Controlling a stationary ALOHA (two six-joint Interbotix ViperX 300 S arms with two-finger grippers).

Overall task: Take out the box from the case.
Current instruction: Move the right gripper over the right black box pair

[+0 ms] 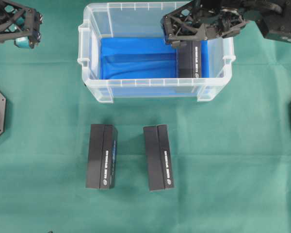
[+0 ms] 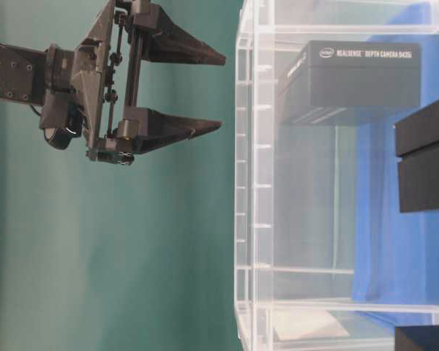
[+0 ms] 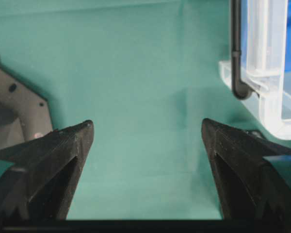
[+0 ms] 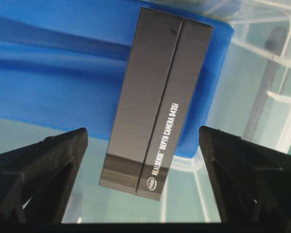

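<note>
Right claw (image 4: 143, 141) spread above box (image 4: 155, 104), inside case (image 1: 155, 90)

We see the right gripper (image 1: 186, 41) hiding the far end of the box (image 1: 189, 62) at twelve o'clock overhead.

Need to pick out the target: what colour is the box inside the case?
Black with white lettering, clearest in the right wrist view.
</note>
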